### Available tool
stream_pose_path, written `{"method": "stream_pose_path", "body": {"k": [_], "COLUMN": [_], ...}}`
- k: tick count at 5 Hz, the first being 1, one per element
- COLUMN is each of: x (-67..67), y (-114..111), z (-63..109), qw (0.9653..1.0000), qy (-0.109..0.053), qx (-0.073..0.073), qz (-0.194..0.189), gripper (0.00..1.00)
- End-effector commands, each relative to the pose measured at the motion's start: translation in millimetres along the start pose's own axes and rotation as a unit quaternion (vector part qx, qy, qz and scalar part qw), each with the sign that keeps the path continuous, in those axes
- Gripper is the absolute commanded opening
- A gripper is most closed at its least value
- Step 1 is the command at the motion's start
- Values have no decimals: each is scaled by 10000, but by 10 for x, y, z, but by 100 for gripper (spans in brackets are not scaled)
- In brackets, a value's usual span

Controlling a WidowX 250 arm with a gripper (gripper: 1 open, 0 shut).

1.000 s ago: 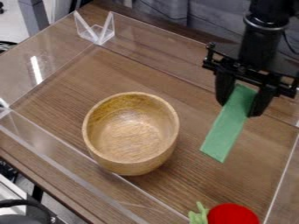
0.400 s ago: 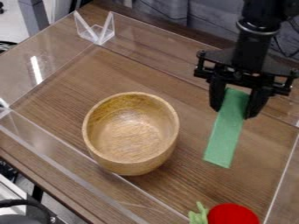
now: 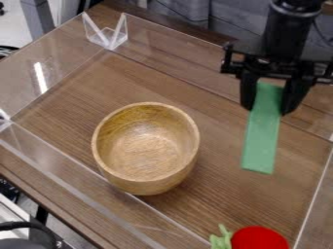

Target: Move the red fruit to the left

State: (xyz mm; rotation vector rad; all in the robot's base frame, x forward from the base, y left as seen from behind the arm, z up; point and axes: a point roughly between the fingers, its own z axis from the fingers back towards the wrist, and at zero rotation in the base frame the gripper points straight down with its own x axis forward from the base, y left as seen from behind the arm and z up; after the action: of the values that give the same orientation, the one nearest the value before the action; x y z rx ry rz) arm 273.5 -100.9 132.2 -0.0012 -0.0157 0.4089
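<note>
The red fruit (image 3: 259, 238), small and fuzzy with a light-green leafy top, lies at the bottom edge of the view, partly cut off. My gripper (image 3: 272, 97) hangs far above it at the right, pointing down. Its black fingers (image 3: 247, 92) are shut on one end of a flat green rectangular block (image 3: 264, 138). The block reaches from the fingers toward the near side, almost straight down the picture.
A wooden bowl (image 3: 146, 146) stands left of centre on the brown wooden tabletop (image 3: 196, 83). Clear plastic walls (image 3: 53, 73) fence the table on all sides. A small clear plastic stand (image 3: 107, 31) sits at the back left.
The gripper has rolled with the green block, swinging the block from slanted to nearly straight, and both sit slightly higher in the picture. Bowl and red fruit have not moved.
</note>
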Motion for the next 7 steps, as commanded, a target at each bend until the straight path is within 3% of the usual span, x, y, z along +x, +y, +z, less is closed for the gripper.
{"method": "stream_pose_path", "body": {"k": [1,2,4,5,6,7], "x": [108,139,211,-8,-256,-534], "y": [-149,-265,-186,-115,-150,-223], "z": [74,-8,77,62,20,-95], "qw": [9996,9996,9987,9875,9655,9361], "qy": [-224,-221,-206,-72,32,161], "qx": [-187,-188,-287,-269,-263,-236], "qz": [-9,-22,-360,-1554,-2591,-3507], "gripper": [0,0,0,0,0,0]}}
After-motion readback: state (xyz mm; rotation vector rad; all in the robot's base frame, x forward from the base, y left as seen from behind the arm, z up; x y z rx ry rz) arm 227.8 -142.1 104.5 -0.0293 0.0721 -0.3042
